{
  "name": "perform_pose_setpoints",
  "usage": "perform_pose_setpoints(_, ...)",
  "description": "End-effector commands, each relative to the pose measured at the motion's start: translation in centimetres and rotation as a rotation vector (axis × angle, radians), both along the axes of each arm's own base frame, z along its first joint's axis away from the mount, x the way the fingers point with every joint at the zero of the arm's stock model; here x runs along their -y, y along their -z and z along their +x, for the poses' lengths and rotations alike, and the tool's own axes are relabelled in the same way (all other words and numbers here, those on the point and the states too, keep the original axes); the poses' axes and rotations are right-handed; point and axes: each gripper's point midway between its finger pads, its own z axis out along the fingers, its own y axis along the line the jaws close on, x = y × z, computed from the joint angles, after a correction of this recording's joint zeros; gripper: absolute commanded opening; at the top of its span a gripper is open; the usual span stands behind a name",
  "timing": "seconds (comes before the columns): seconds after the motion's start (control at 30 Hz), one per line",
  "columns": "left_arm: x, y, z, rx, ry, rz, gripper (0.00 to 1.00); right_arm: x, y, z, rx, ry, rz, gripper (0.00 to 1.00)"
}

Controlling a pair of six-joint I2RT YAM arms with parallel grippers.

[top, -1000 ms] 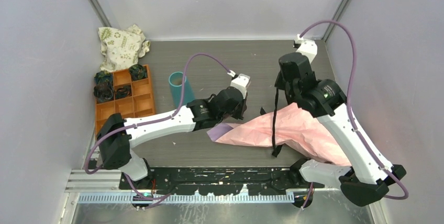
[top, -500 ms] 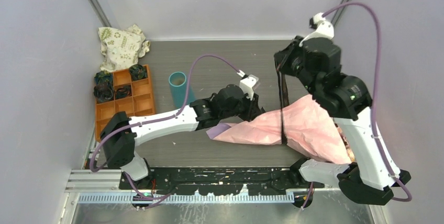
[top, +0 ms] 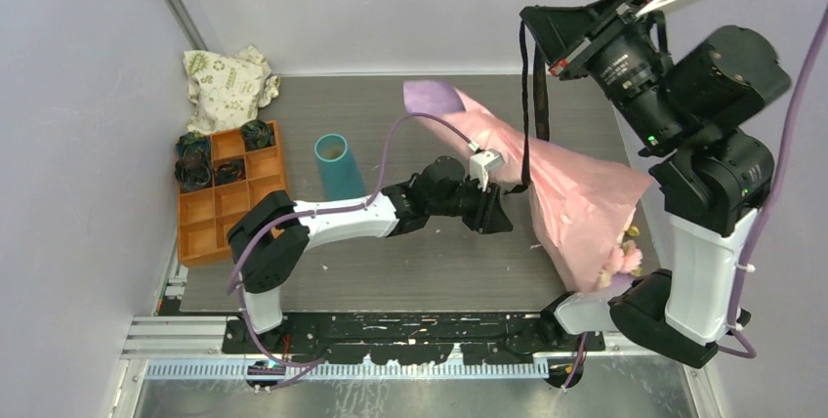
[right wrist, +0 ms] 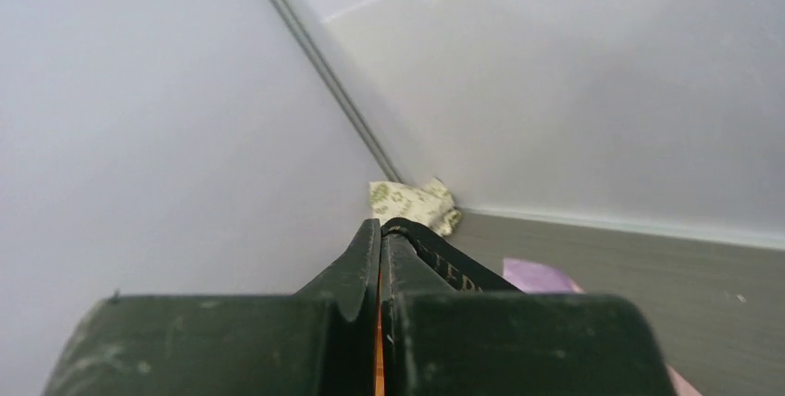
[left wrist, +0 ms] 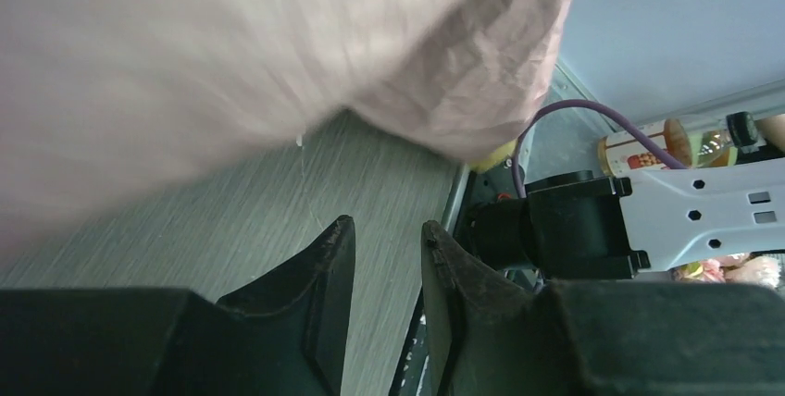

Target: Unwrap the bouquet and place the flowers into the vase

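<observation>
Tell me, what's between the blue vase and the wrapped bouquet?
The left gripper and its arm lie between the vase and the bouquet, as the top view shows.

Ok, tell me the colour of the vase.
Teal-blue vase; clearest in the top view.

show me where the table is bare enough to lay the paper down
Bare: the back strip of the table behind the vase, between the bag and the bouquet; and the near strip in front of the left arm. Crowded: the left edge, with bag, tray and vase; the right, under the hanging bouquet.
</observation>
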Motion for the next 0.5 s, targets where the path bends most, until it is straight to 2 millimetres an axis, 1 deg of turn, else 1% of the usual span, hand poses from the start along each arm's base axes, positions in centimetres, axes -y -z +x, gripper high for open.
perform_pose_setpoints(0.0, 1.4, -3.5, 0.7, 0.025, 0.025, -0.12, 0.34, 0.0, -6.0, -4.4, 0.239, -0.129, 0.079, 0.01)
perform_pose_setpoints(0.13, 1.0, -2.2, 1.7, 0.004, -0.01, -0.1, 0.33, -0.1, -7.4, -5.7, 0.292, -0.173, 0.11, 0.01)
perform_pose_setpoints(0.2, 0.7, -2.0, 2.0, -0.005, -0.028, -0.096, 0.33, -0.1, -7.8, -6.1, 0.3, -0.183, 0.117, 0.01)
perform_pose_setpoints(0.27, 0.3, -2.4, 2.0, -0.013, -0.037, -0.102, 0.33, -0.2, -7.1, -5.6, 0.273, -0.177, 0.103, 0.02)
perform_pose_setpoints(0.33, -0.4, -3.1, 1.7, -0.013, -0.047, -0.105, 0.33, -0.5, -5.4, -4.2, 0.211, -0.148, 0.072, 0.02)
perform_pose_setpoints(0.4, -1.3, -4.2, 1.6, -0.004, -0.072, -0.103, 0.33, -0.9, -2.5, -2.0, 0.121, -0.099, 0.027, 0.02)
perform_pose_setpoints(0.47, -2.6, -5.1, 1.6, 0.007, -0.113, -0.09, 0.33, -1.1, 1.0, 0.3, 0.023, -0.041, -0.016, 0.03)
